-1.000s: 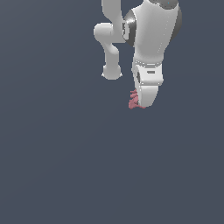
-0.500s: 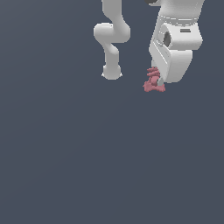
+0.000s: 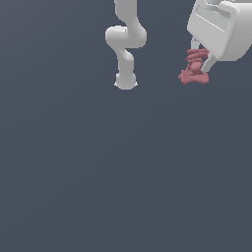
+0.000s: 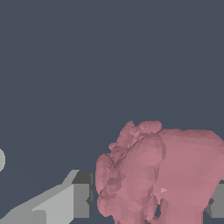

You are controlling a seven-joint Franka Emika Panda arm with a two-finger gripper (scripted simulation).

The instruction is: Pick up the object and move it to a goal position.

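Gripper (image 3: pixel 201 66) fingers pinch the object (image 3: pixel 194 68), a dusty pink-red lump of stacked ridged lobes, near the upper edge on the exterior view's right. The object hangs below the white hand housing (image 3: pixel 219 29), its wider base flaring out at the lowest point and one pale finger (image 3: pixel 209 63) lying against its side. Nothing beneath it touches it; only the plain dark grey floor (image 3: pixel 123 177) shows behind. Well apart, toward the exterior view's left, the arm's white base (image 3: pixel 125 81) stands on that floor with its jointed links (image 3: pixel 125 37) rising out of the picture. In the wrist view the object (image 4: pixel 162 175) fills much of the picture, pressed between a grey finger pad (image 4: pixel 81 199) on one side and a second pad (image 4: pixel 215 201) just visible at the picture's edge.
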